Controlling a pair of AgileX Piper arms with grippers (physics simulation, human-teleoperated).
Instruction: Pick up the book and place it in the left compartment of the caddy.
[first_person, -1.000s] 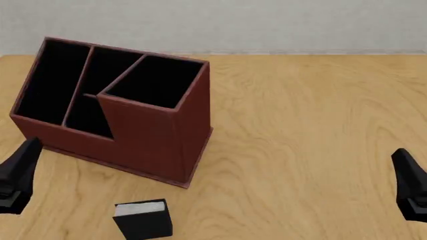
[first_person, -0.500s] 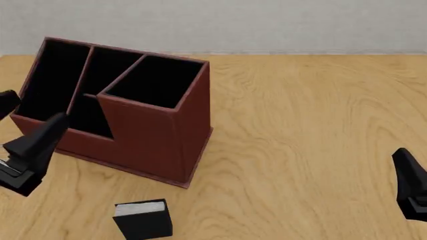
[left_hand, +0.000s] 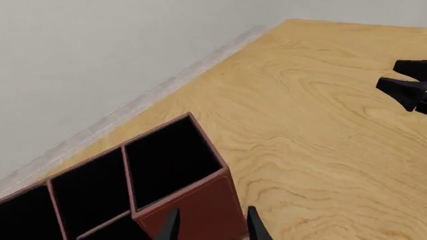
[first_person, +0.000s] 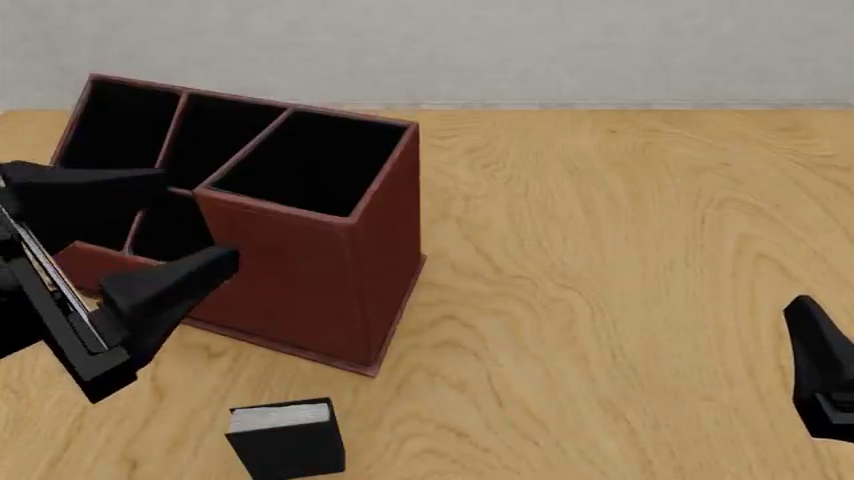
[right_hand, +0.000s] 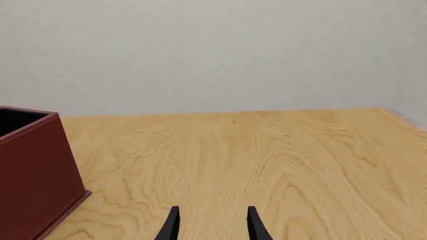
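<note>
So the book (first_person: 286, 438) is sitting on the table (first_person: 614, 250) at the near edge of the front view, standing up with its white page edge on top, just in front of the caddy (first_person: 307, 260) and not touching it. Nothing is holding it.

The caddy is angled on the table, its tall square compartment (first_person: 310, 162) nearest the middle and the stepped-down part running off to the left. The left compartment (first_person: 114, 125) is the long black slot at the far left end, and part of it is hidden behind the left gripper (first_person: 147, 225) in the front view.

The left gripper is up in the air in front of the caddy's low end, fingers (first_person: 167, 285) spread wide apart with nothing between them. It's well clear of the book, above and to the left of it. In the left wrist view its fingertips (left_hand: 172, 225) frame the corner of the tall compartment, and you can see the caddy's black insides from above, plus the right gripper (left_hand: 407, 87) off across the table.

The right gripper (first_person: 827, 375) sits low at the right edge of the front view, well away from both book and caddy. In the right wrist view its two fingertips (right_hand: 253, 225) are clearly parted, empty, over bare wood, with the caddy's side (right_hand: 33, 170) at the edge and the grey wall (right_hand: 213, 50) behind.
</note>
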